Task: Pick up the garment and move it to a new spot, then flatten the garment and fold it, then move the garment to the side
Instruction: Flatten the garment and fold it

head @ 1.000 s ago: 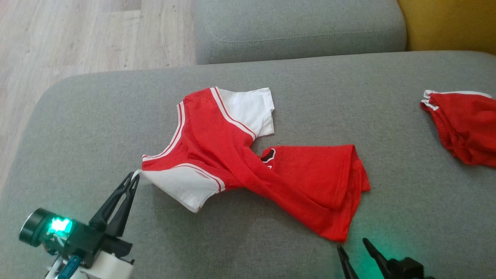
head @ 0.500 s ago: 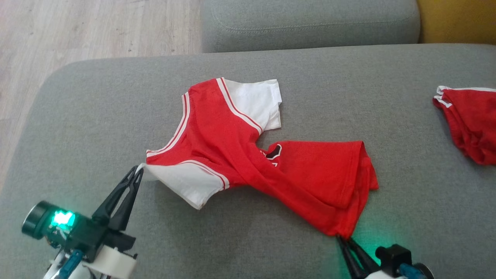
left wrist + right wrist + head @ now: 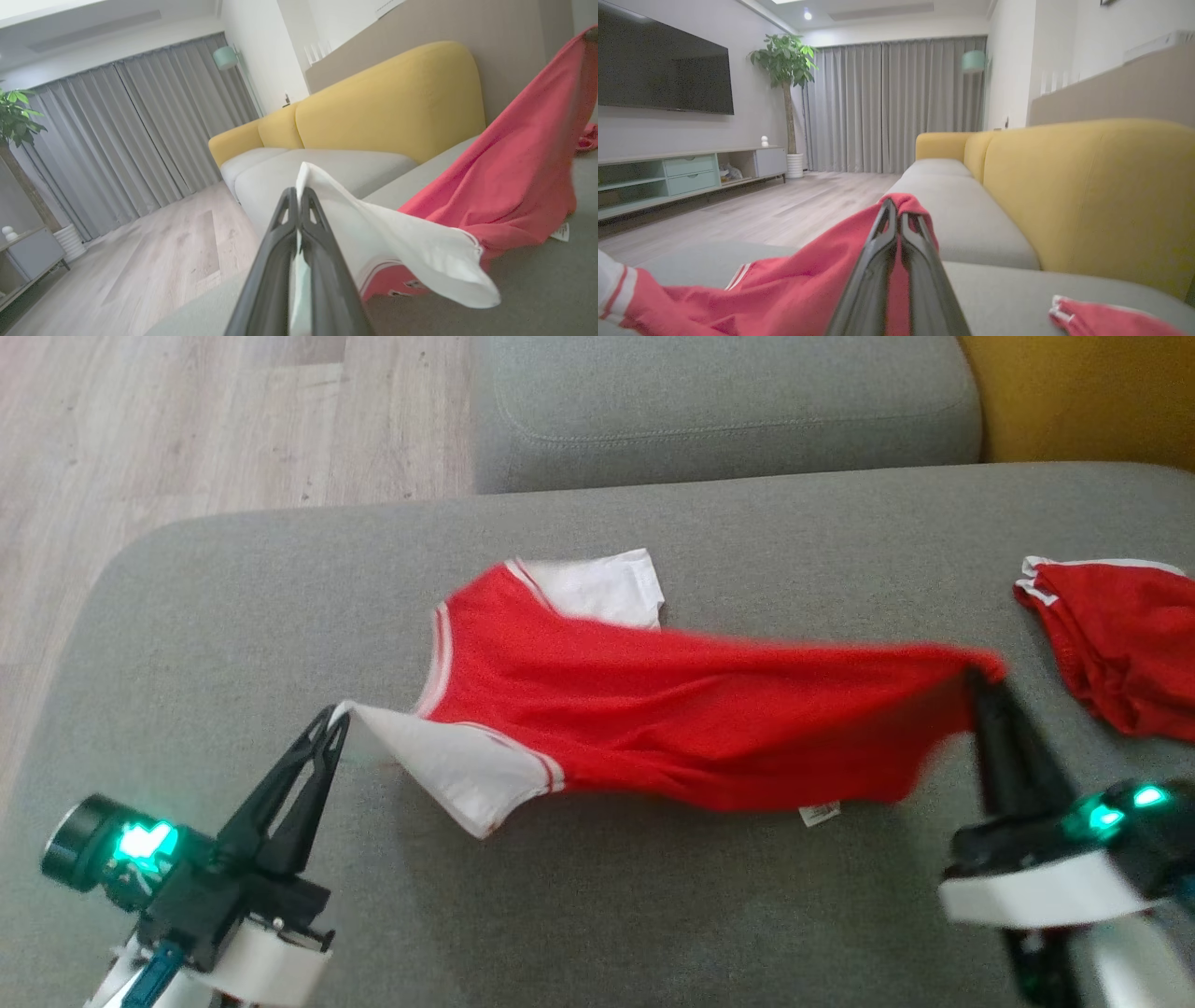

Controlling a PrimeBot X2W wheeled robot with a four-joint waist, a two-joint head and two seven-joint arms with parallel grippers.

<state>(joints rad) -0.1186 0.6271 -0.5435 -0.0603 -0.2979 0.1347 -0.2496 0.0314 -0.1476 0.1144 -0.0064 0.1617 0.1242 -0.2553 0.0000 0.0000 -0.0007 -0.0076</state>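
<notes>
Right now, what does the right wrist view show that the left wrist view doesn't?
Right wrist, not left wrist: the wall TV and the right gripper shut on the red hem of the garment. Left wrist, not right wrist: the left gripper shut on a white sleeve, and a white label. Both: the garment, yellow sofa back, grey curtains, plant.

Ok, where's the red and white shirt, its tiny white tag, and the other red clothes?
red and white shirt (image 3: 653,719), head view, on its stretched red middle.
tiny white tag (image 3: 820,814), head view, on the tag's flat face.
other red clothes (image 3: 1125,644), head view, on the crumpled red middle.
</notes>
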